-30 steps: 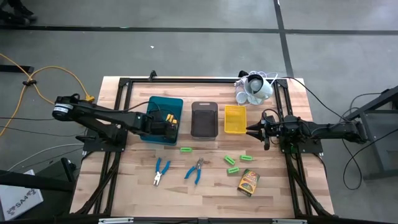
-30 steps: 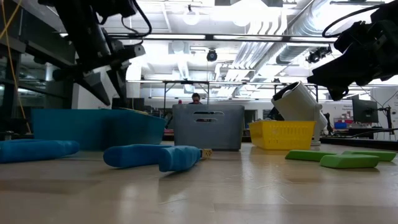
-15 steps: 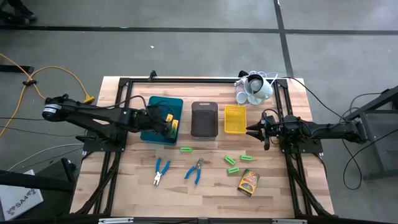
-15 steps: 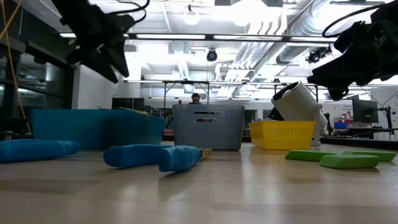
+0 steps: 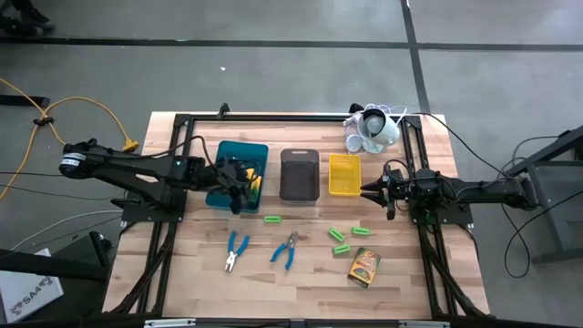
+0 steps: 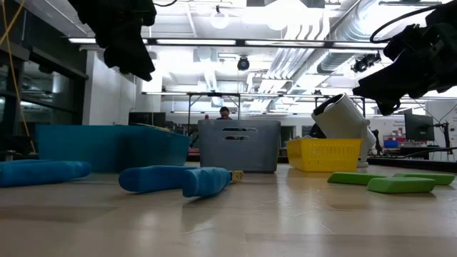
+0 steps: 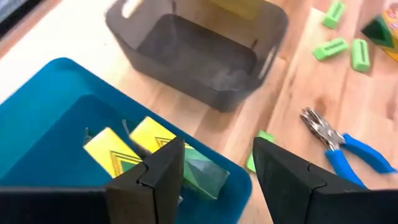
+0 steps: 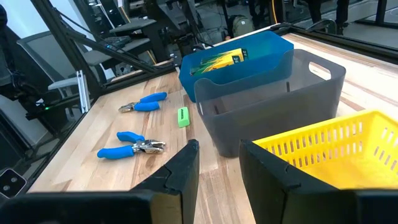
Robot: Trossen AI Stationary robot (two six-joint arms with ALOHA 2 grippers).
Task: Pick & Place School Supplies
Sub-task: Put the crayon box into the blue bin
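Note:
My left gripper [image 5: 239, 187] hangs open over the near right corner of the teal tray [image 5: 226, 157], holding nothing. In the left wrist view two yellow-and-green boxes [image 7: 140, 149] lie in that tray, partly behind its left finger. A third box [image 5: 363, 266] lies on the table at the near right. Two blue-handled pliers [image 5: 237, 250] [image 5: 288, 248] and several green sticks [image 5: 342, 239] lie on the table's near half. My right gripper [image 5: 369, 190] waits open beside the yellow tray [image 5: 344, 175], with nothing between its fingers.
A grey tray [image 5: 299, 175] stands between the teal tray and the yellow one. A white cup-like cluster with cords [image 5: 372, 129] sits at the far right. One green stick [image 5: 271, 219] lies just in front of the trays. A black frame rims the table.
My left gripper has risen above the teal tray and rolled about its own axis. Its fingers have stayed apart. The boxes in the tray have kept still.

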